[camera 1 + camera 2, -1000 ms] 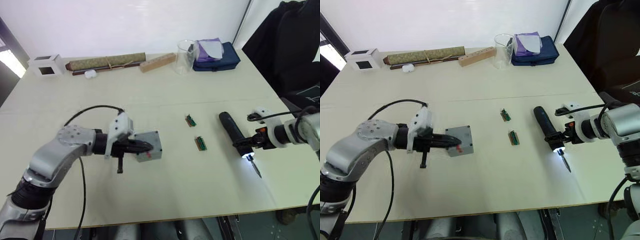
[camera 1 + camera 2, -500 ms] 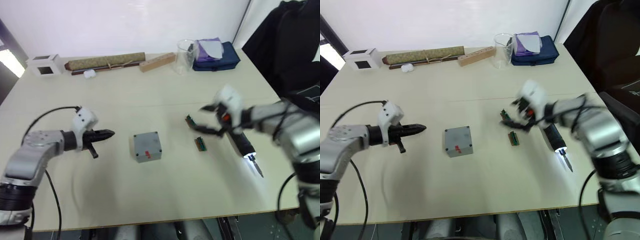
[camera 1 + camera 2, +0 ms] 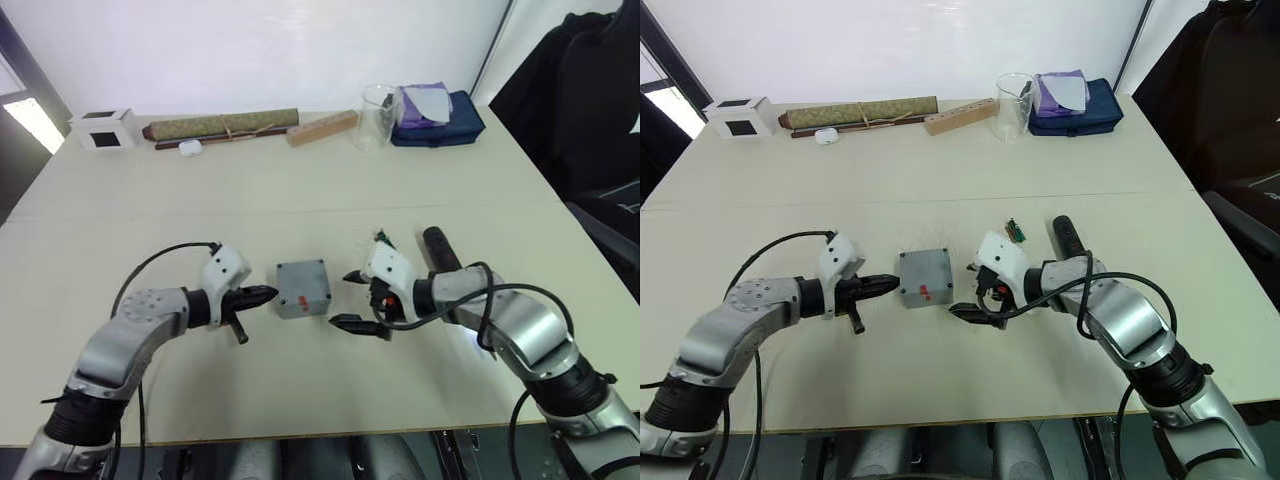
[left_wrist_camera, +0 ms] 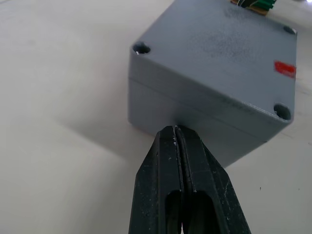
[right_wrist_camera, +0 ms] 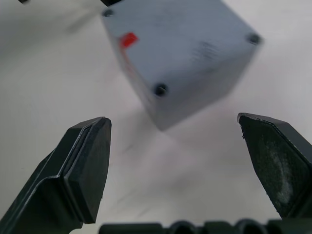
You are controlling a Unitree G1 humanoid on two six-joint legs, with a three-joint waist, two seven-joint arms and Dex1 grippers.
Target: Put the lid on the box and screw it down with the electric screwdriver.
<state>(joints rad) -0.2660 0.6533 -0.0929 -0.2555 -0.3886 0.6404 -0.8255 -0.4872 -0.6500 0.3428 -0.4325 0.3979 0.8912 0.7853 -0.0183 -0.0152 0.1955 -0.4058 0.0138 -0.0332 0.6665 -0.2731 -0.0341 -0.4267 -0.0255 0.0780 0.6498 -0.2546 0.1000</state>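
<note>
1. Your right hand (image 3: pixel 973 292) has its fingers spread wide and empty, facing the box (image 3: pixel 923 278), which sits just to its left with the lid (image 4: pixel 229 58) already on.
2. Your left hand (image 3: pixel 887 284), fingers pressed together, points at the box's opposite wall.
3. The screwdriver (image 3: pixel 1067 240) lies on the table (image 3: pixel 940 190) behind your right forearm, so that arm is nearer.

Grey lid (image 3: pixel 302 286) bears a red mark; both hands' fingers (image 4: pixel 181 187) are black.

A pale table (image 3: pixel 330 190) carries the box (image 3: pixel 303 288) and electric screwdriver (image 3: pixel 437 249).
</note>
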